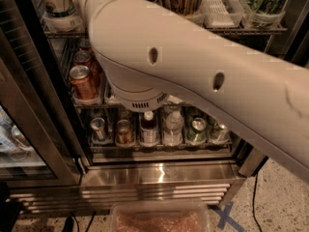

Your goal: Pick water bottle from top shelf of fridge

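Observation:
My gripper is out of view; only my big cream arm [193, 76] shows, crossing from the lower right up past the frame's top left in front of the fridge [154, 175]. The top shelf [251, 30] is the highest wire rack, with clear lane trays [219, 8]. At its left end stands a white-labelled container with green marks [59, 4]; only its lower part shows, and it may be the water bottle. The arm hides the middle of that shelf.
Red cans [82, 81] stand on the middle rack at left. The lower rack holds several short cans and small bottles [173, 125]. The open glass door frame [29, 105] is at left. A louvred steel grille [120, 197] and a clear bin [159, 219] are below.

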Controlling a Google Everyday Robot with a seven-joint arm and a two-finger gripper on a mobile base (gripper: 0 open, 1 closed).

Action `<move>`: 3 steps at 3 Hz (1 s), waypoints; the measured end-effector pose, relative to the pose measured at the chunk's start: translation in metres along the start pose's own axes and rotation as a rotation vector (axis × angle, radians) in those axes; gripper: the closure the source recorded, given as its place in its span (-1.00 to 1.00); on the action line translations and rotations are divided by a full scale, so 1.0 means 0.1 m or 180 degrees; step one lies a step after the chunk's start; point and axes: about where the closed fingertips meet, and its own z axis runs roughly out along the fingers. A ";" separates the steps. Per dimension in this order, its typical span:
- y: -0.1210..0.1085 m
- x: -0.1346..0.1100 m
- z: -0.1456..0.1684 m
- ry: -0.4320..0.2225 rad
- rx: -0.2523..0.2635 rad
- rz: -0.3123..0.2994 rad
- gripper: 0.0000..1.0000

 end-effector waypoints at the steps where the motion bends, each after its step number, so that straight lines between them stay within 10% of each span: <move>1: 0.15 0.14 -0.38 0.0169 -0.0087 0.0112 1.00; 3: 0.01 0.27 -0.47 0.0294 -0.0163 0.0278 1.00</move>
